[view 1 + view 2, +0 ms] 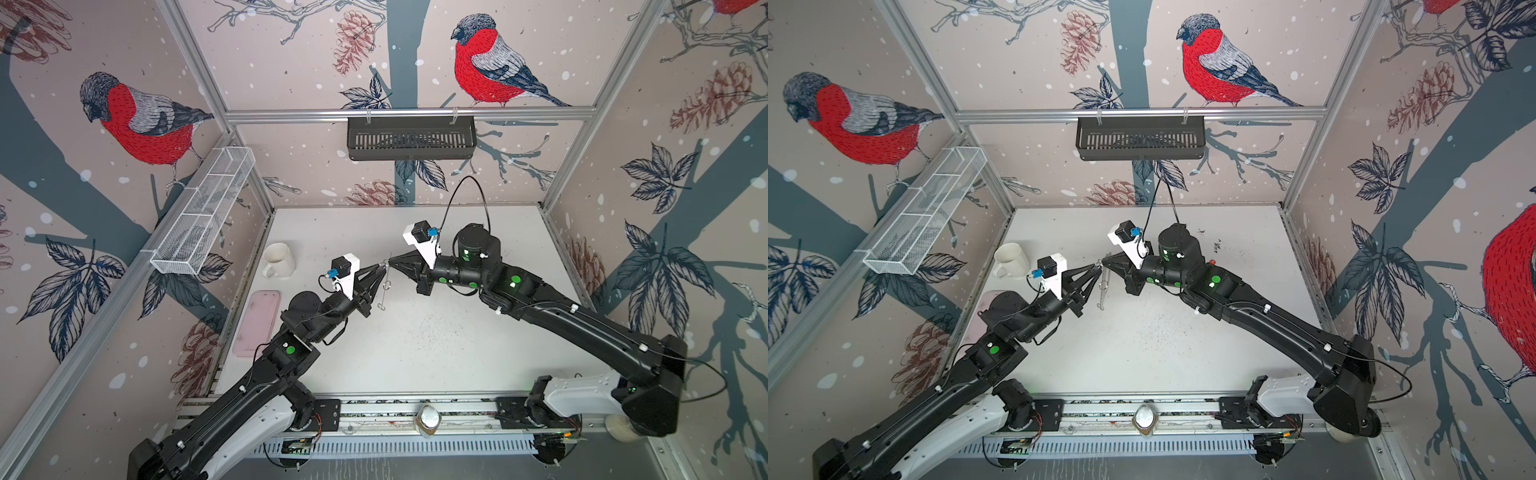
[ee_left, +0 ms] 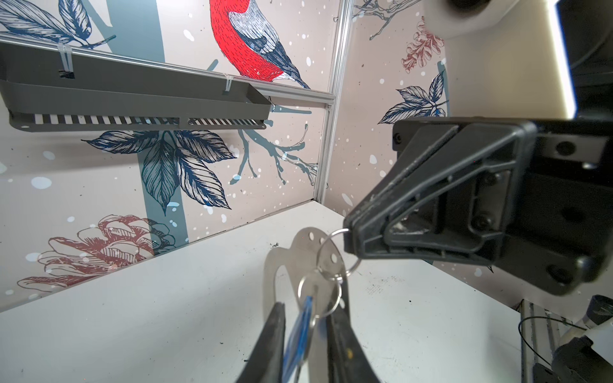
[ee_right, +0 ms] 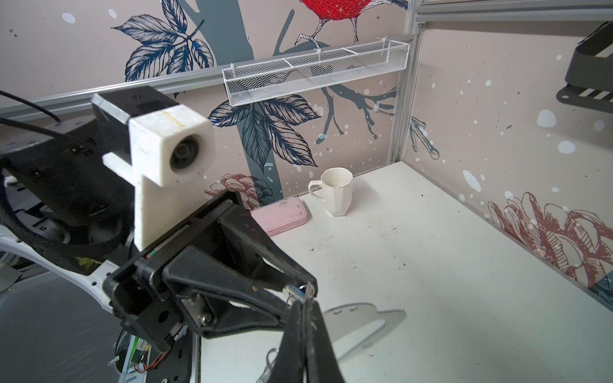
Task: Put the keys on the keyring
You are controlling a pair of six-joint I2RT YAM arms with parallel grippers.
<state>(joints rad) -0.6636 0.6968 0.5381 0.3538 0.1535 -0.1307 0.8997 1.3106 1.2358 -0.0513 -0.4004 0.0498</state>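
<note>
Both grippers meet above the middle of the table. My right gripper (image 1: pixel 390 262) (image 3: pixel 307 298) is shut on a silver loop (image 2: pixel 338 255) of the keyring (image 2: pixel 298 245), a flat grey plate with small holes and a long slot that hangs below it. From that loop hangs a smaller ring (image 2: pixel 320 291) with the keys' blue tag (image 2: pixel 298 335). My left gripper (image 1: pixel 380 267) (image 2: pixel 307 308) stands open, jaws a little apart, with the blue tag and small ring between them and a gap beside the tag. In both top views the keyring (image 1: pixel 1102 286) hangs edge-on.
A white mug (image 1: pixel 278 258) and a pink case (image 1: pixel 257 322) lie at the table's left side. A black slotted shelf (image 1: pixel 411 137) hangs on the back wall and a white mesh basket (image 1: pixel 203 212) on the left wall. A small jar (image 1: pixel 428 419) sits on the front rail.
</note>
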